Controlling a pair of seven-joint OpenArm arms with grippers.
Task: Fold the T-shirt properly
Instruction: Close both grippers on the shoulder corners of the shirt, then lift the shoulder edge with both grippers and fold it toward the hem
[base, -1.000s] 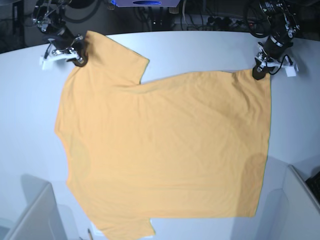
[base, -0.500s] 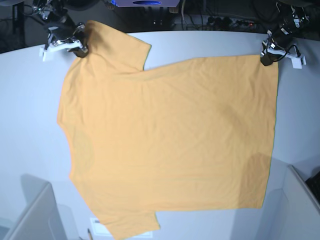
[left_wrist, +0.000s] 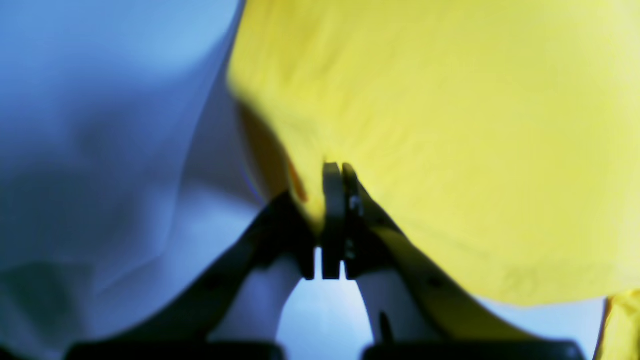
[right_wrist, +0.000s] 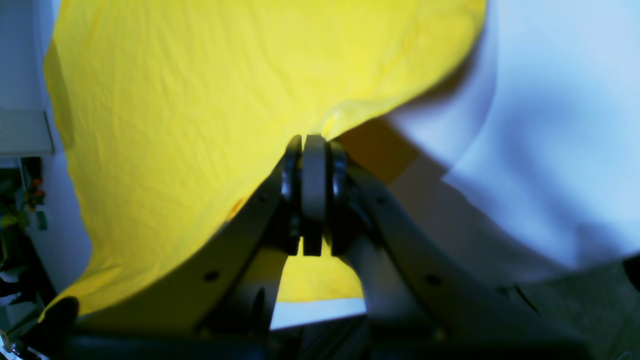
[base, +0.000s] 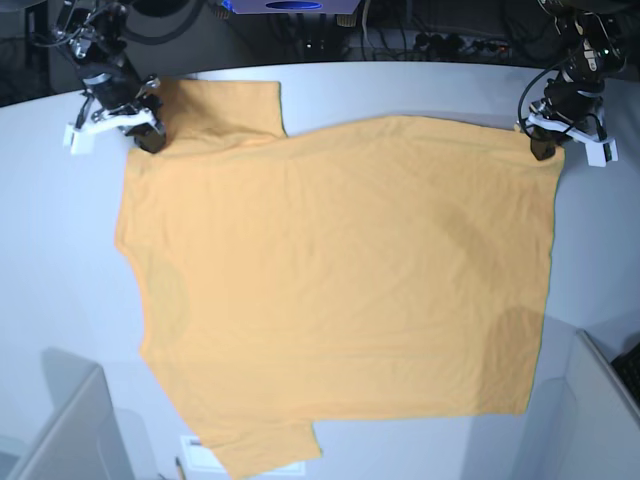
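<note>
The light-orange T-shirt (base: 340, 290) hangs spread out over the white table (base: 50, 250), with a sleeve at the upper left and another at the bottom. My right gripper (base: 148, 138) is shut on the T-shirt's upper-left corner. Its closed jaws pinch the cloth edge in the right wrist view, where the gripper (right_wrist: 314, 142) sits below the yellow T-shirt (right_wrist: 200, 100). My left gripper (base: 543, 148) is shut on the upper-right corner. In the left wrist view the gripper (left_wrist: 339, 170) clamps the fabric edge of the T-shirt (left_wrist: 450, 125).
Two grey box-like walls stand at the front corners, one at the left (base: 70, 430) and one at the right (base: 595, 420). Cables and equipment (base: 300, 20) lie beyond the table's far edge. A white paper label (base: 200, 455) peeks out under the shirt's lower hem.
Both grippers have moved with the shirt corners; the cloth has shifted and spread wider, and the upper-left sleeve now lies flatter against the far table edge.
</note>
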